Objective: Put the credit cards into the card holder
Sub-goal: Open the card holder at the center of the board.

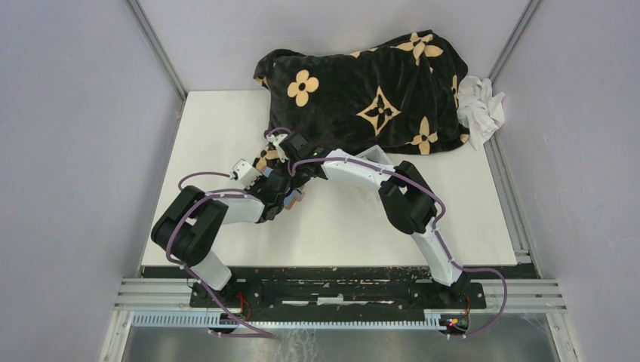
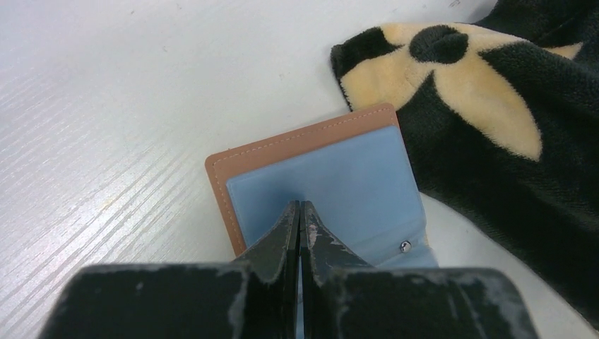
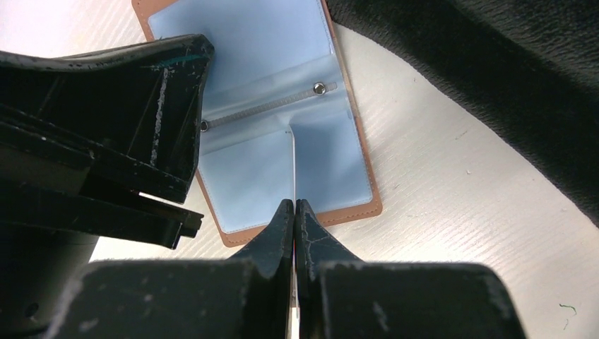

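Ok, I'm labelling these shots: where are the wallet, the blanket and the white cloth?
wallet (image 2: 328,176): left wrist view, blue inner sleeve.
blanket (image 1: 355,75): top view, black pile near its middle.
white cloth (image 1: 481,105): top view, middle of the bundle.

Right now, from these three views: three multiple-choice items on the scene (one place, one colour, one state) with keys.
1. Where does the card holder lie?
A. on the white table beside the black blanket
B. on top of the blanket
C. at the arm bases

2. Its inner sleeves are:
A. red
B. pale blue
C. green

3. The right gripper is:
A. wide open
B. half open
C. shut

Key:
1 A: bare table shows around it, with the blanket at its side.
2 B: both wrist views show pale blue inside the brown border.
3 C: its fingertips meet in the right wrist view.
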Controlling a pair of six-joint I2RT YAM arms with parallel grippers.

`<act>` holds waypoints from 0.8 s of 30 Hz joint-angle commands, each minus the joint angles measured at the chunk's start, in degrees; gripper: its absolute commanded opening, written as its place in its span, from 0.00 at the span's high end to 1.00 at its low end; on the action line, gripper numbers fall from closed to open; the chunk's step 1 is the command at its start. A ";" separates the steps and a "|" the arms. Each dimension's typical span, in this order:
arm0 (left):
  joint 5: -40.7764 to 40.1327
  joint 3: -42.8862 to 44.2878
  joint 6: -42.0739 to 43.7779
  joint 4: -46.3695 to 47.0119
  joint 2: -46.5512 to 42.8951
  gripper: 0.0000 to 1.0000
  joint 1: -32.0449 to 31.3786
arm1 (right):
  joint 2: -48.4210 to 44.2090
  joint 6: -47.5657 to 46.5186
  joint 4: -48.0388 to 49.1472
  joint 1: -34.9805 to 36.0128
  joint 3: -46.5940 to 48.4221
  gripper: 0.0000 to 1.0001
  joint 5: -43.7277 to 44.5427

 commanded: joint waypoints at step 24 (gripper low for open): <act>17.98 -0.26 -1.00 -13.24 -4.23 0.97 -0.05 | -1.70 0.48 -7.06 -4.04 -1.40 0.99 1.71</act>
